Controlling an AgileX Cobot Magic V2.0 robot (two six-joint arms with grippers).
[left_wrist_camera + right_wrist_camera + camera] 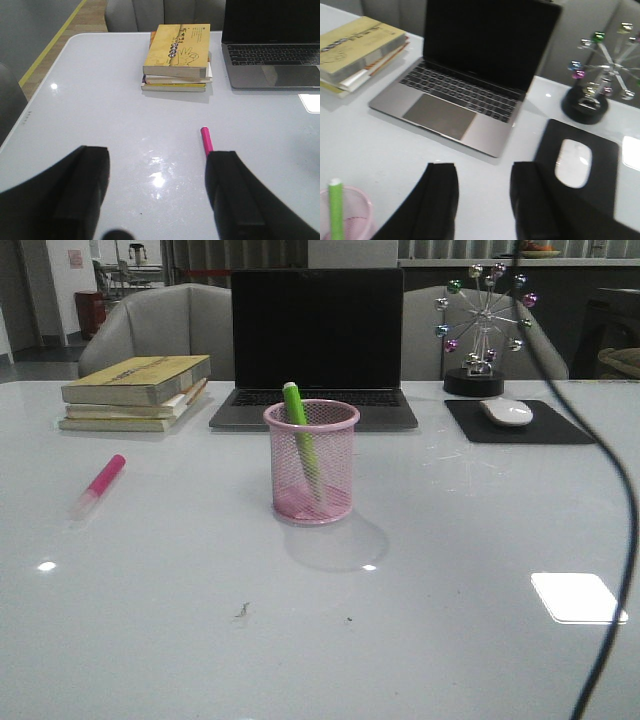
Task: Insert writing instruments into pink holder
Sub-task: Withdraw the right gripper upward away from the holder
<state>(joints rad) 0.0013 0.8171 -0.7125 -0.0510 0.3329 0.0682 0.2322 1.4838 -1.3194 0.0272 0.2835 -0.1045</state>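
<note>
The pink wire-mesh holder [311, 461] stands mid-table, in front of the laptop. A green highlighter [300, 436] leans inside it, its top poking above the rim; both show in the right wrist view too, holder [351, 210] and green highlighter [336, 210]. The pink highlighter [99, 484] lies flat on the table to the left, clear cap toward the front. In the left wrist view the pink highlighter [206, 141] is partly hidden behind one finger. My left gripper [160, 165] is open and empty above the table. My right gripper [483, 172] is open and empty. Neither gripper shows in the front view.
An open laptop [315, 345] sits behind the holder. A stack of books [138, 390] lies at the back left. At the back right are a black mouse pad [520, 423] with a white mouse [507, 411] and a ferris-wheel ornament [482, 325]. A dark cable [615, 490] crosses the right side.
</note>
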